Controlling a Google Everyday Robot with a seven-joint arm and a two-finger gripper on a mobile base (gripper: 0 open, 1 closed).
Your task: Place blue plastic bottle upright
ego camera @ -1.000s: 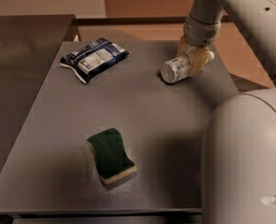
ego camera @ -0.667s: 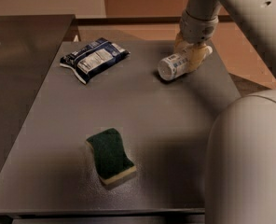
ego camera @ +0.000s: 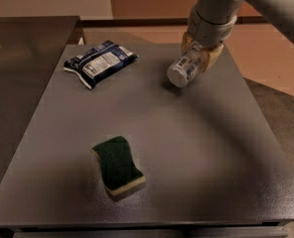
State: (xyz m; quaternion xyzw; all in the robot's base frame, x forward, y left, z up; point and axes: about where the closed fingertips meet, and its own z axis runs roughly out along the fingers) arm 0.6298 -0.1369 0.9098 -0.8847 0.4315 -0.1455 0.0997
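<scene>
The blue plastic bottle [ego camera: 184, 69] is a small clear bottle with a white cap and a pale printed label. It is tilted, base end towards me and to the left, at the far right of the grey table [ego camera: 186, 157]. My gripper [ego camera: 200, 53] is shut on the bottle's body, its tan fingers [ego camera: 212, 57] on either side of it. The bottle seems lifted a little off the table, with a shadow below the base.
A flat dark blue snack packet [ego camera: 100, 62] lies at the far left of the table. A green and yellow sponge [ego camera: 118, 166] lies near the front centre. The table's right edge is close to the gripper.
My gripper has moved left and slightly towards me with the bottle in it. My arm has moved, so my arm's near link no longer fills the lower right.
</scene>
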